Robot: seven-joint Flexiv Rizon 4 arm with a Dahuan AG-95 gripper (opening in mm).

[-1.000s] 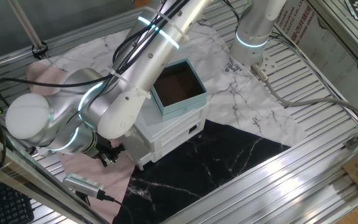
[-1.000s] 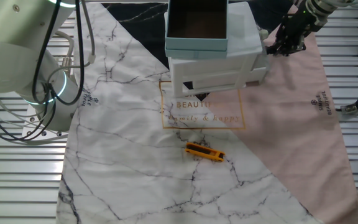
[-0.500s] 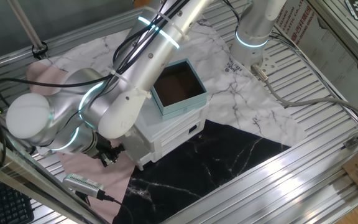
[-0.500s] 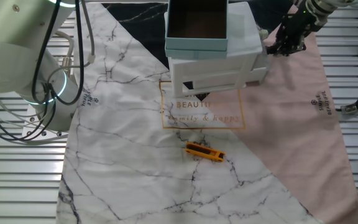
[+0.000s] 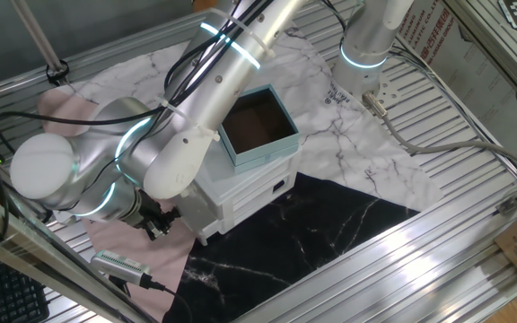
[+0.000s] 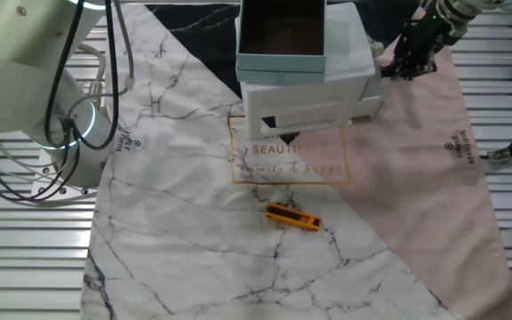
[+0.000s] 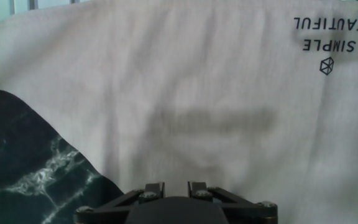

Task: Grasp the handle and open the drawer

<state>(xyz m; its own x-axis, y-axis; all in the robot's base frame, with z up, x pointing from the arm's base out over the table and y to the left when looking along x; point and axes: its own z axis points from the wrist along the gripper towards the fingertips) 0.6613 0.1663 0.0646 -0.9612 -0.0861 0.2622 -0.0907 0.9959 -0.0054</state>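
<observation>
Hand view: pale pink cloth (image 7: 185, 93) fills the frame, with a dark green marbled sheet (image 7: 23, 162) in the lower left corner; printed words read upside down at top right.
Fingers: both black fingertips show at the bottom edge, parted by a small gap.
Gripper position: in the other fixed view the black gripper (image 6: 409, 55) hangs just beside the right end of the small white plastic cabinet (image 6: 314, 98), over the pink cloth (image 6: 425, 169); touching or apart is unclear.
Drawer: the lowest white shallow drawer (image 5: 263, 199) sits flush in the cabinet front, closed (as far as one fixed view shows).
Handle: small round whitish knob on that drawer front, right beside the gripper (image 5: 155, 220), which is at the same end of the cabinet.
On top: teal box with brown inside (image 6: 282, 37), open upward.
Table: ribbed metal table (image 6: 34, 258) under a white marbled sheet (image 6: 176, 231).
Loose item: small orange tool (image 6: 292, 217) lies on the marbled sheet, in front of the cabinet.
</observation>
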